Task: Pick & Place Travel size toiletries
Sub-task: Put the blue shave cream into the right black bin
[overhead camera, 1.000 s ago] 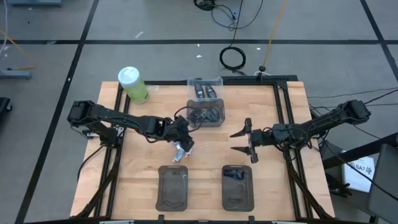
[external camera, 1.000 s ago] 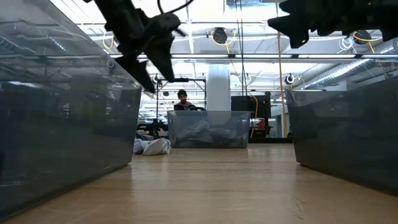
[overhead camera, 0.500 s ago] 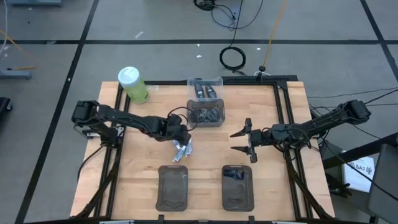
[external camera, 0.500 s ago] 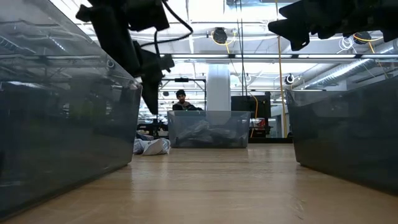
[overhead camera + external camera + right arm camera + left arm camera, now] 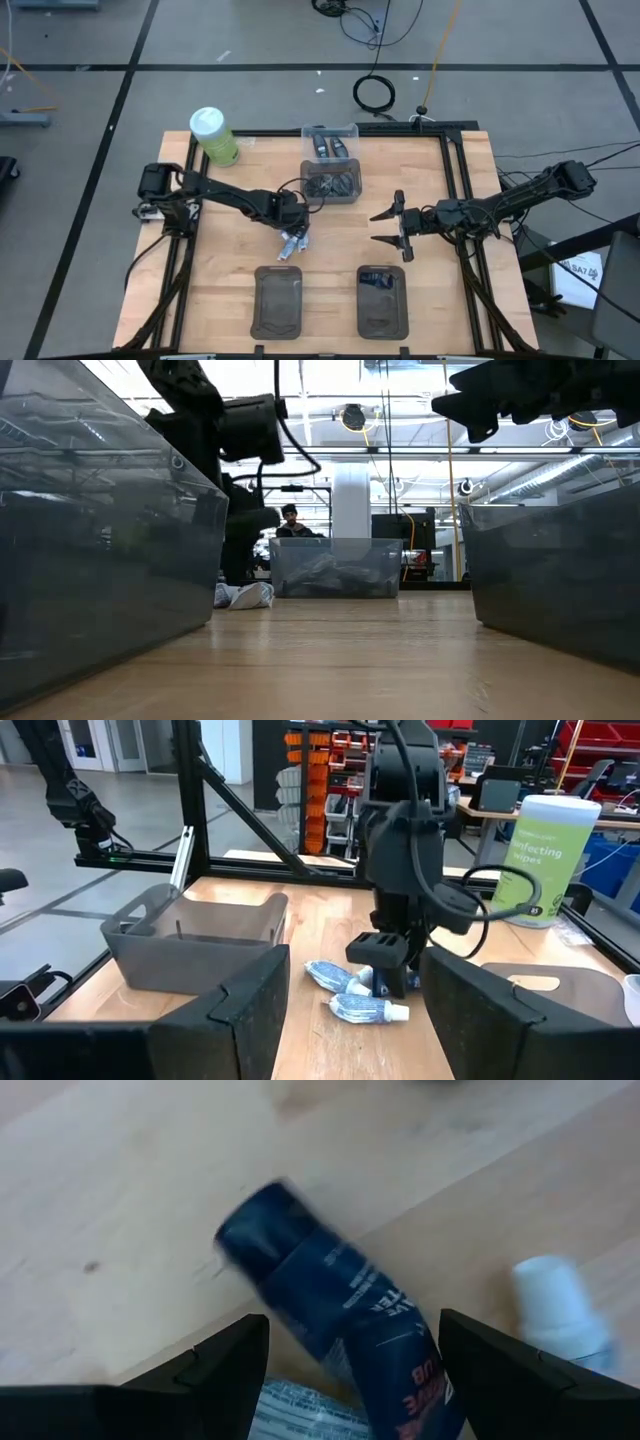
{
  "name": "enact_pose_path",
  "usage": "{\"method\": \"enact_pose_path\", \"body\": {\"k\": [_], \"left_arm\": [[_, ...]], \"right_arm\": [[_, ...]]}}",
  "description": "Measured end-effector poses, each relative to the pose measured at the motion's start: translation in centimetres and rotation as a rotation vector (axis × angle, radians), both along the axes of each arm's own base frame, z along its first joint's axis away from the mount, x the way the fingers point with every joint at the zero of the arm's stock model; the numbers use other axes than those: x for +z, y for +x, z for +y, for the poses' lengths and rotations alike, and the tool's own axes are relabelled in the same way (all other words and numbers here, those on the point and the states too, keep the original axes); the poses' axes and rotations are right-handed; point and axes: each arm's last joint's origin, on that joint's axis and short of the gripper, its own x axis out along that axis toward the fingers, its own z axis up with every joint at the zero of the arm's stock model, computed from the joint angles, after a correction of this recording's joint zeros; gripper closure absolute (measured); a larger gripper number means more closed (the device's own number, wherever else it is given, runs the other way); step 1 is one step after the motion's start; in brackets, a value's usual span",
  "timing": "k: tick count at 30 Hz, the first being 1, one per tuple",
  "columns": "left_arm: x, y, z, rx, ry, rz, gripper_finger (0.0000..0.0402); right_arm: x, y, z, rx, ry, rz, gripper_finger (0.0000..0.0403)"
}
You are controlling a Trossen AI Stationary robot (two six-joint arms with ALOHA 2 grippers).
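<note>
Your left hand (image 5: 291,232) hangs open right over the dark blue tube (image 5: 335,1325), grasping nothing. White tubes (image 5: 345,982) lie just beside it. Your right hand (image 5: 388,228) waits open. Most picking seems left.

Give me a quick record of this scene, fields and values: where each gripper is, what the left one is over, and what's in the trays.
left gripper: open, low over the loose tubes, fingers either side of the dark blue tube
loose tubes: small cluster on the table, above the left tray
right gripper: open, empty, mid-table, above the right tray
left tray: looks empty
right tray: one dark item at its far end
clear bins: hold more items
green bottle: far left corner
</note>
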Motion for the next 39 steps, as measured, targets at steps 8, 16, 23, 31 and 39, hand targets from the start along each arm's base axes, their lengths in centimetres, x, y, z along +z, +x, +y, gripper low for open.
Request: {"method": "enact_pose_path", "body": {"k": [8,16,23,31,39], "left_arm": [[-0.2,-1.3,0.5,-0.025,-0.002,0.151,0.0115],[-0.2,-1.0,1.1,-0.057,0.041,0.124,0.0115],[-0.2,-0.8,1.7,-0.055,0.045,0.111,0.0115],[-0.2,-0.9,1.8,-0.053,0.021,0.118,0.0117],[-0.2,-0.9,1.7,-0.065,0.007,0.115,0.0209]], "right_arm": [[-0.2,0.0,0.0,0.000,0.006,0.020,0.0191],[-0.3,0.0,0.0,0.000,-0.001,0.028,0.0191],[-0.3,0.0,0.0,0.000,-0.005,0.034,0.0191],[-0.3,0.0,0.0,0.000,-0.005,0.034,0.0191],[-0.3,0.0,0.0,0.000,-0.005,0.034,0.0191]]}}
